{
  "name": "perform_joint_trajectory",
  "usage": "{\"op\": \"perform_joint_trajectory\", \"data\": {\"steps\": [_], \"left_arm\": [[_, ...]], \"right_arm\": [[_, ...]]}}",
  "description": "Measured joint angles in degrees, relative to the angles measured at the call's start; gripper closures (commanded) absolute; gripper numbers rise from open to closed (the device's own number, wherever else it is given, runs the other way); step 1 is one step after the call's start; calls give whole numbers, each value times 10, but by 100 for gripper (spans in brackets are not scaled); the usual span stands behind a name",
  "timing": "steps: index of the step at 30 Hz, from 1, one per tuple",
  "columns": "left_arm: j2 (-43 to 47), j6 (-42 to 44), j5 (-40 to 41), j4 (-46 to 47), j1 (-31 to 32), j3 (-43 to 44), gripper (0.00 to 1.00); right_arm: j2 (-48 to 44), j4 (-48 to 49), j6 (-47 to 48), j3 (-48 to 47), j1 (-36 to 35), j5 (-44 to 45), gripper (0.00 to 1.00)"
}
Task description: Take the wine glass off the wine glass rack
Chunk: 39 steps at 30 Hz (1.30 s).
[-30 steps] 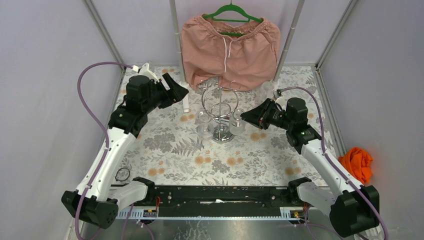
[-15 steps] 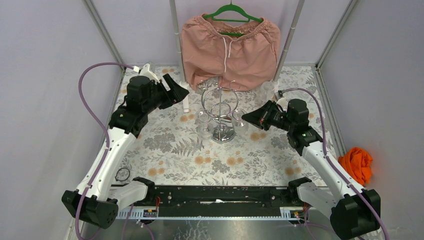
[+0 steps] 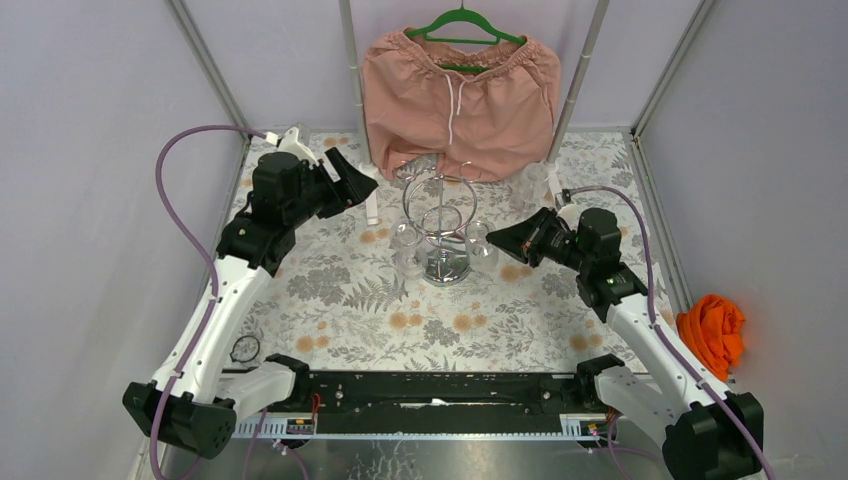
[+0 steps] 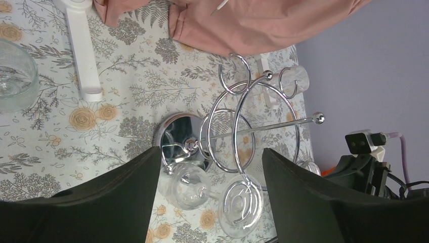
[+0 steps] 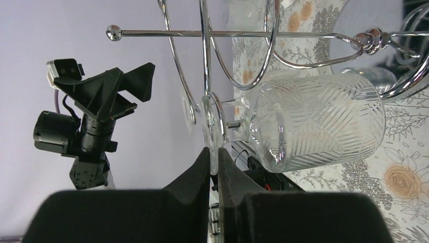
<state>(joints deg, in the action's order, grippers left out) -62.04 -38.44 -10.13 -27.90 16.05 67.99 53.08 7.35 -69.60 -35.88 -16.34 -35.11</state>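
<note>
The chrome wine glass rack (image 3: 440, 215) stands mid-table on its round mirrored base (image 3: 445, 268); it also shows in the left wrist view (image 4: 243, 129). My right gripper (image 3: 494, 240) is shut on the flat foot (image 5: 212, 129) of a cut-pattern wine glass (image 5: 318, 121), which hangs upside down at the rack's right side (image 3: 479, 240). I cannot tell whether its foot still sits in a ring. A second wine glass (image 4: 189, 185) hangs on the rack's left side (image 3: 405, 245). My left gripper (image 3: 352, 182) is open and empty, up and left of the rack.
Pink shorts (image 3: 460, 95) on a green hanger hang just behind the rack. A clear glass (image 3: 530, 185) and a white stand (image 3: 372, 205) sit near the back. An orange cloth (image 3: 712, 328) lies at the right, outside the frame posts.
My right arm has drawn slightly to the right and nearer, and its gripper has closed on the glass's foot; the glass has shifted a little with it. My left arm has not moved.
</note>
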Motion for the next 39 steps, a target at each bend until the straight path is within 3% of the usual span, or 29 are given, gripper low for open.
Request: {"op": "perform_joint_trajectory", "data": {"steps": [18,39], "left_arm": [[1,0,0,1,0,-5,19],[1,-1,-8,1,0,-5,19]], "right_arm": [[-27,22,-47,14,0,2,100],[-87,-59,-27,13,0,8,100]]}}
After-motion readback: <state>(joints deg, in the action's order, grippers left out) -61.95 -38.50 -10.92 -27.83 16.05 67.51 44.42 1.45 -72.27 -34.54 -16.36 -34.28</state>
